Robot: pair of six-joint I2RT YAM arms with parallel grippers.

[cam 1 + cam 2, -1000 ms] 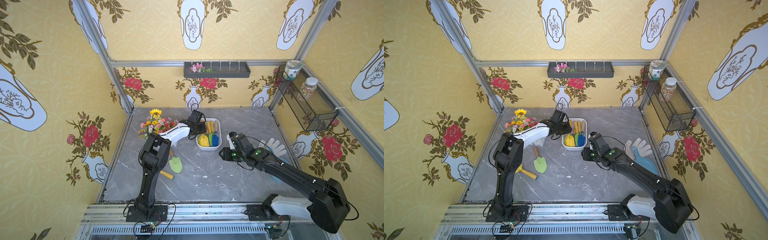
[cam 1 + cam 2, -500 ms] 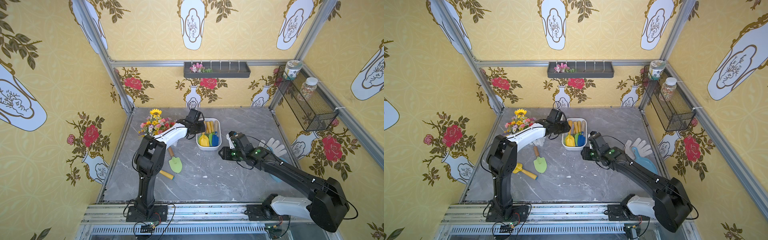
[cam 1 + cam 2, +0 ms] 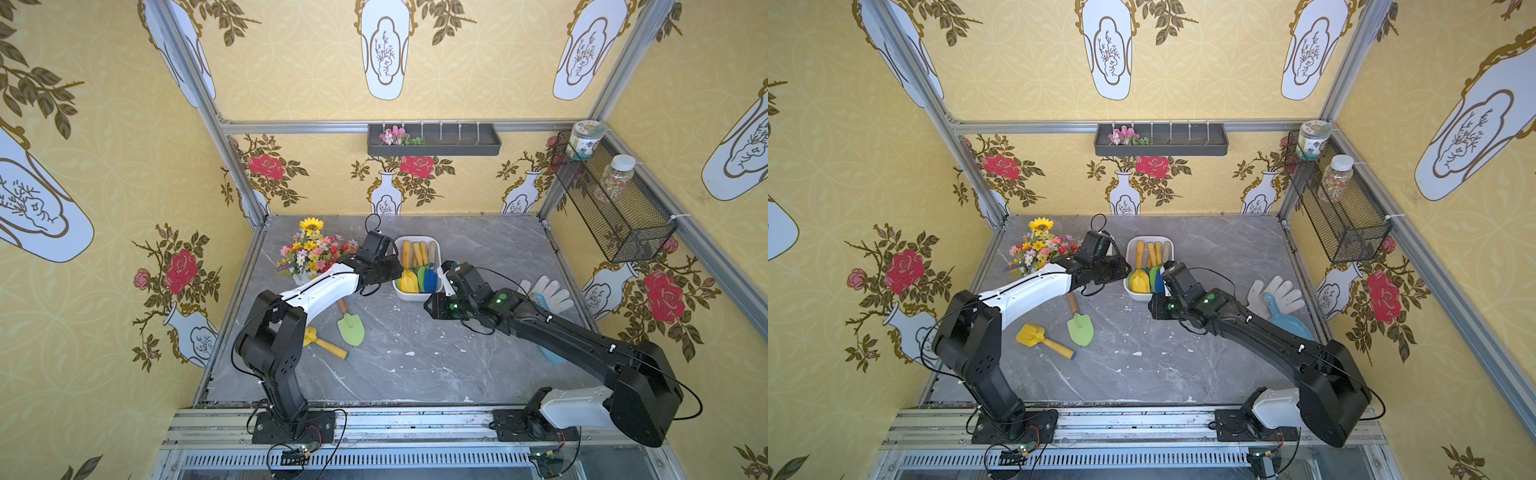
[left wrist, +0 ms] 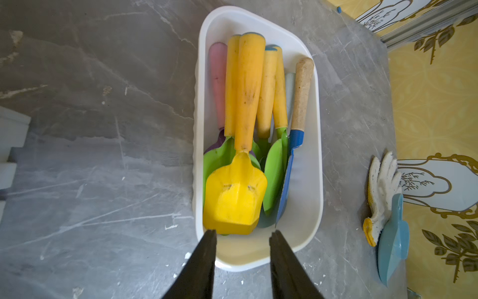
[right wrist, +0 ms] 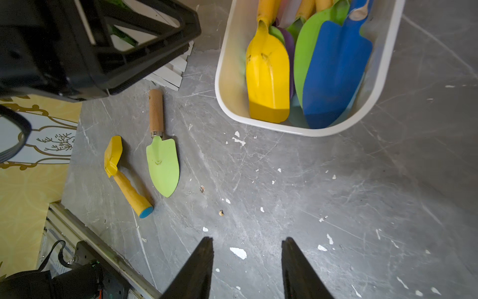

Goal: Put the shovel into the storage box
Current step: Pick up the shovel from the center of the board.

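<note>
**Box** (image 3: 417, 296): a white tub standing mid-table, toward the far side. It holds several shovels, with blades at the near end and handles at the far end. A yellow scoop (image 4: 235, 196) lies on top. A green blade (image 4: 275, 176) sits to its right, and a blue shovel (image 5: 336, 72) lies along the right wall.

**Shovels outside the box:** two, on the table left of the box and nearer.
- The green shovel (image 3: 1080, 328) lies flat, with its wooden handle pointing far.
- The yellow shovel (image 3: 1038, 337) lies just left of it, not touching, with its handle pointing near-right.

**Left gripper** (image 4: 243, 233): the jaws are apart with nothing between them. It hangs over the near end of the box, just short of the yellow scoop's blade.

**Right gripper** (image 5: 247, 240): the jaws are apart and empty. It is over bare table just near of the box.

**Other items:**
- A glove (image 3: 548, 291) and a light-blue pan (image 3: 1289, 326) lie together at the right edge.
- Flowers (image 3: 311, 253) stand left of the box.
- White chips are scattered on the table (image 5: 336, 194).
</note>
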